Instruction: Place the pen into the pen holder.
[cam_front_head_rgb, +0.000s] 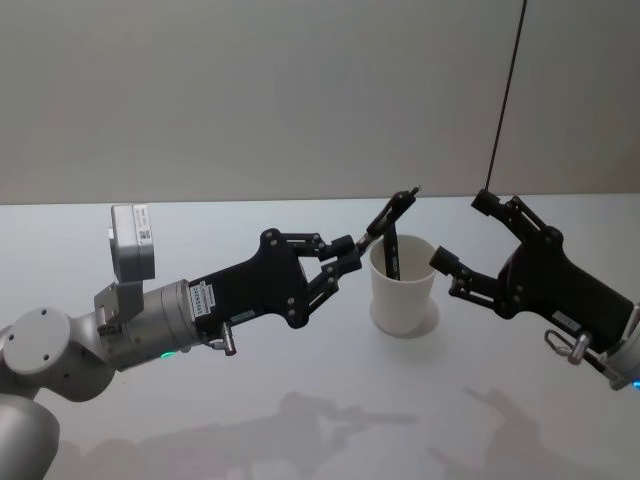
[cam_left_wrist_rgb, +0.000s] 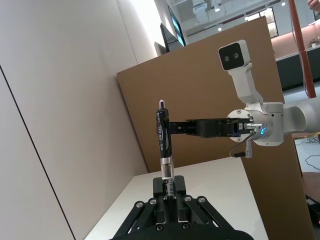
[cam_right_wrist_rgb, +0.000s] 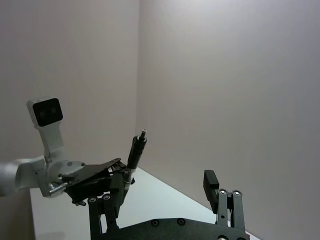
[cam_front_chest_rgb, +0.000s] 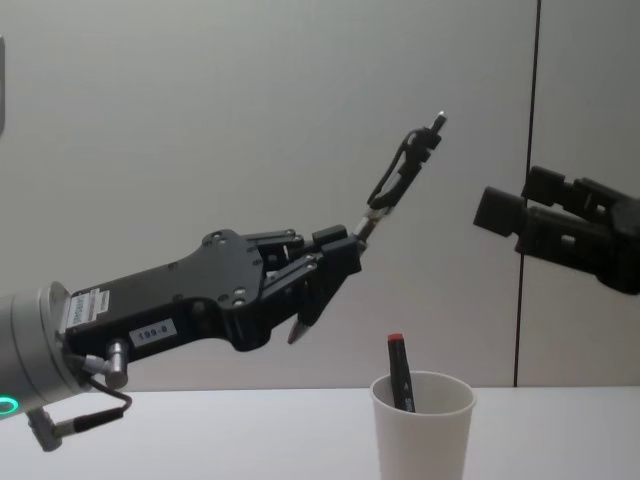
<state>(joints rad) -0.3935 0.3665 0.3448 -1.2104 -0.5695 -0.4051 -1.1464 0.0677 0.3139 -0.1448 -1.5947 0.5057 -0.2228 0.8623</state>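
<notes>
Cup (cam_front_chest_rgb: 421, 428) mouth below and ahead of left gripper (cam_front_chest_rgb: 335, 262) fingertips, partly taken by a marker (cam_front_chest_rgb: 400, 372) leaning inside, open air between held pen (cam_front_chest_rgb: 400, 178) and cup rim, right gripper (cam_front_head_rgb: 462, 237) spread wide just beyond cup's far side

Even, soft light falls across my white table (cam_front_head_rgb: 300, 420), which shows faint blurred shadows of my arms along its near edge. The wall behind fades to dim grey toward the top. In my left wrist view, bright ceiling lamps (cam_left_wrist_rgb: 216, 7) glare at top. In my right wrist view, the walls are dull and purple-tinged.
</notes>
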